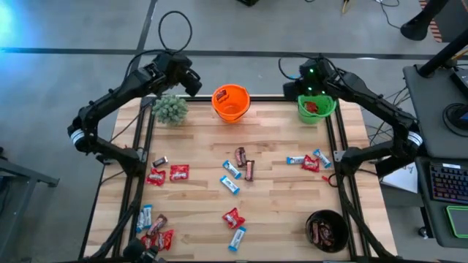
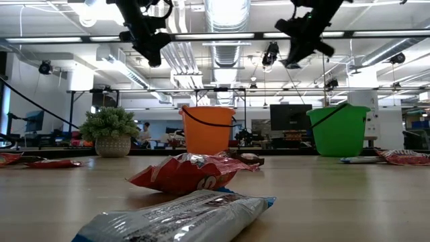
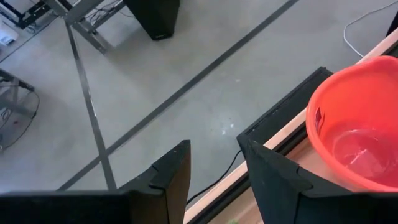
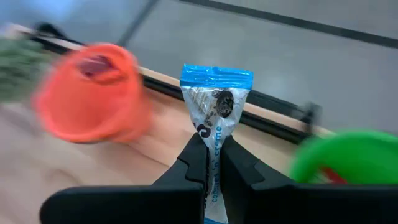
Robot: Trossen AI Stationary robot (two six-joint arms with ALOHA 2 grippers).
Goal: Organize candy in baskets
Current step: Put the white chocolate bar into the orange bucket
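Item one, your right tool [image 4: 211, 163]: raised above the far right of the desk [image 1: 278, 204], close by the green basket [image 1: 316, 108], its fingers pinched flat on the lower end of a blue-and-white candy bar [image 4: 216, 106] so that the wrapper stands up clear of the pads; you hold it high, by my reading, so it can travel over a basket rim and drop cleanly. Item two, your left tool [image 3: 211, 177]: aloft off the far left edge of the desk, above the small potted plant [image 1: 170, 109], fingers part-way apart with nothing between them; it looks parked out of the working lane. Item three, orange basket [image 1: 231, 101]: far edge, centre, with one wrapper lying against its inner wall. Item four, green basket: far right, with red wrappers inside. Item five, black basket [image 1: 327, 229]: near right corner, with dark brown bars inside. The sort appears to run by colour, so you may judge the blue bar bound for the orange basket. Item six, loose candy [image 1: 235, 169]: red, blue-and-white and brown bars scattered mid-desk and clustered at the near left, not yet sorted.
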